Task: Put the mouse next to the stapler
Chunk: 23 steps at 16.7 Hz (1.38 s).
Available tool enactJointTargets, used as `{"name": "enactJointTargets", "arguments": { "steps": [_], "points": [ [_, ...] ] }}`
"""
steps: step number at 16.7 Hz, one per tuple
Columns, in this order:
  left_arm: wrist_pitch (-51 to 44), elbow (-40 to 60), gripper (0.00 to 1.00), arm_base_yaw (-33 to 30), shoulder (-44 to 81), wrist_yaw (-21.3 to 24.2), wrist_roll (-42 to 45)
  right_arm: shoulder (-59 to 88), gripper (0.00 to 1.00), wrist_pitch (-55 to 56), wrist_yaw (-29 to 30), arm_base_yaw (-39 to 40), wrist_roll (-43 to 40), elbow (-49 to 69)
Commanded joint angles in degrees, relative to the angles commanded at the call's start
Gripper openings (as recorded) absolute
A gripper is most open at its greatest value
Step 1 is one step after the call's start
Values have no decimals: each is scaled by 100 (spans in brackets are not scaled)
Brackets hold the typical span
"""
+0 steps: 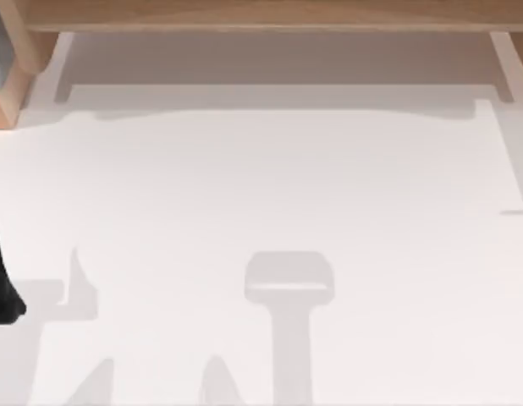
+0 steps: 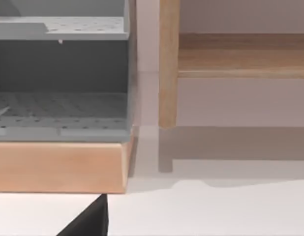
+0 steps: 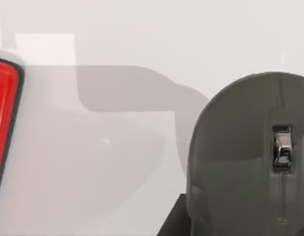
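Grey mouse (image 3: 240, 162) close under the right wrist camera, red stapler (image 3: 3, 123) well apart on white counter (image 1: 270, 178), tool states impossible to tell

mouse (image 3: 240, 157) dk grey | stapler (image 3: 4, 123) red | table (image 1: 329, 186) white | shelf (image 2: 58, 164) lt wood

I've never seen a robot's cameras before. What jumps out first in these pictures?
The dark grey mouse with its shiny scroll wheel looms close in the right wrist view, resting on the white table. At that view's edge is a bright red object with a dark rim; what it is cannot be told. The left wrist view faces a grey perforated rack on a wooden base.
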Motion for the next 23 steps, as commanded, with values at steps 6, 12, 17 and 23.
{"name": "enactJointTargets", "arguments": {
  "steps": [6,12,17,23],
  "points": [
    [0,0,100,0,0,0,0,-66,0,124,4,-2,25,40],
    [0,0,100,0,0,0,0,-16,0,256,4,16,32,-39],
    [0,0,100,0,0,0,0,189,0,299,15,27,25,-262],
    [0,0,100,0,0,0,0,213,8,299,18,27,25,-286]
  ]
}}
